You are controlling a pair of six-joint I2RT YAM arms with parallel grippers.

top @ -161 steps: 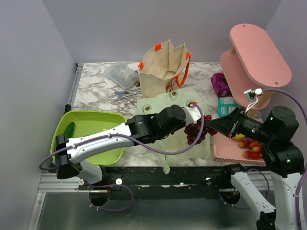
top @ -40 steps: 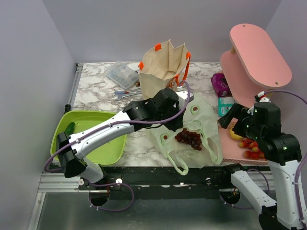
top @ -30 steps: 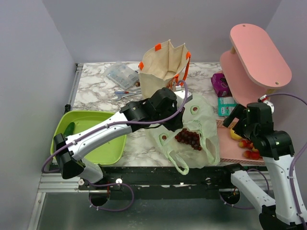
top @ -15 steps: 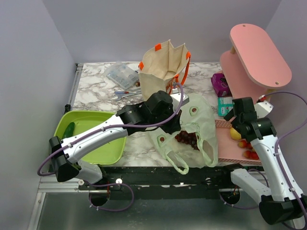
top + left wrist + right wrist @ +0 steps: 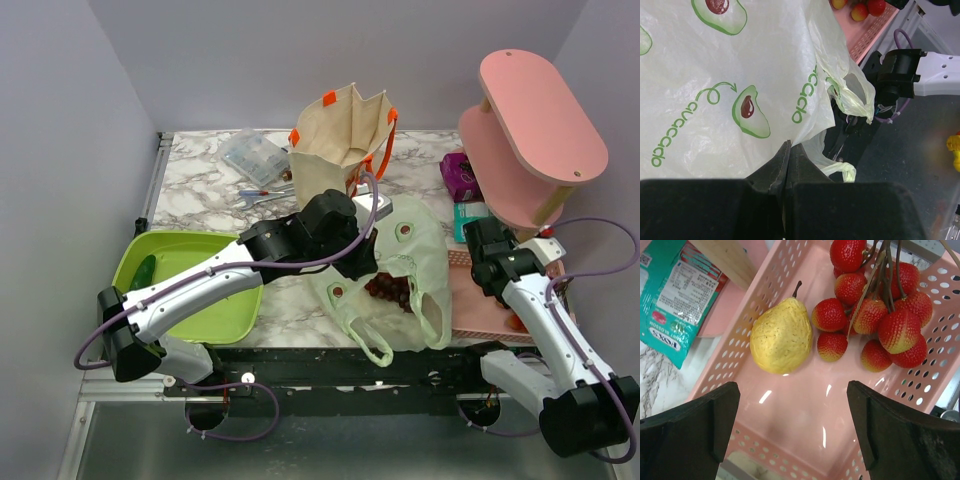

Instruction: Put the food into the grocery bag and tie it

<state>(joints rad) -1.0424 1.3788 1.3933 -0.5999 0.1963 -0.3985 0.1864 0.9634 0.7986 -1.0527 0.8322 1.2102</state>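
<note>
The left gripper (image 5: 786,150) is clenched on a fold of the green grocery bag (image 5: 715,65) printed "avocado" — dark grapes (image 5: 388,288) lie inside it. The right gripper (image 5: 792,390) hangs released over the pink basket (image 5: 730,360) — yellow fruit (image 5: 781,336) at 12 o'clock, red berries (image 5: 880,315) at 1, teal "FOX'S" packet (image 5: 675,300) at 10.

left arm (image 5: 205,288): stretched from near-left base toward centre, wrist far-right of elbow | left claw (image 5: 788,148): fingers pressed together, pinching a fold of the grocery bag (image 5: 715,60) | right arm (image 5: 552,330): rises from near-right base, leaning left and far | right claw (image 5: 792,402): aimed down, fingers spread wide, holding nothing
</note>
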